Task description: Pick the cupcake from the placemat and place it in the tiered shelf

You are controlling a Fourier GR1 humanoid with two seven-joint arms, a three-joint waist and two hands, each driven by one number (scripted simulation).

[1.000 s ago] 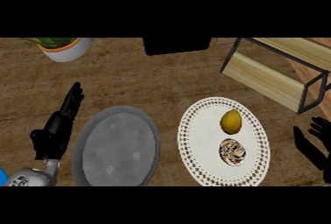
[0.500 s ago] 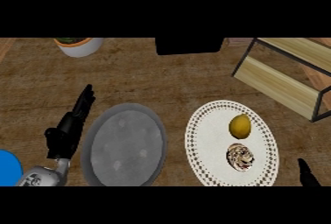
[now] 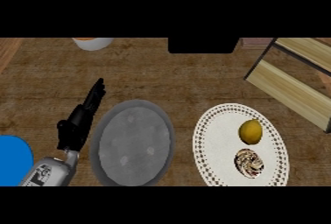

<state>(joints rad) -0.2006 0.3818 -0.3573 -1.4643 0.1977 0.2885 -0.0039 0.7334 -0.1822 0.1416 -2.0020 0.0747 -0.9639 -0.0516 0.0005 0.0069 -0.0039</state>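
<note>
On the placemat's (image 3: 216, 127) near end sits the cupcake (image 3: 249, 162) — untouched; left hand (image 3: 81, 120) rests straight-fingered, right unseen — approach from above, clearing the lemon (image 3: 251, 131).

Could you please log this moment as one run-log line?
left hand: open, beside grey plate | right hand: unseen | cupcake: on placemat | shelf: untouched

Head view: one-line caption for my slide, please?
Cupcake and lemon sit on the white placemat, tiered shelf beyond; left hand open beside the grey plate.
</note>
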